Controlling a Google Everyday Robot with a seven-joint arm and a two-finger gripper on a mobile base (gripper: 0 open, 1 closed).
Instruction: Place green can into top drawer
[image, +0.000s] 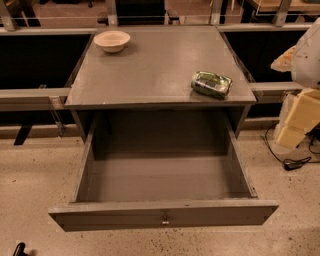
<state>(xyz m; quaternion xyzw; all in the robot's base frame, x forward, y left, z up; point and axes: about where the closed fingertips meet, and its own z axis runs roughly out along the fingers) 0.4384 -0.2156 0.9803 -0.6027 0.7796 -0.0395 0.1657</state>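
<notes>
The green can lies on its side on the grey cabinet top, near the front right corner. The top drawer is pulled fully open below it, and its grey inside holds nothing. A small metal knob sits at the centre of the front panel. My gripper is in view. Only a white and cream part of it shows at the right edge, apart from the can.
A beige bowl stands at the back left of the cabinet top. Black cables lie on the speckled floor at the right. A small black thing shows at the bottom left edge. Grey rails run behind the cabinet.
</notes>
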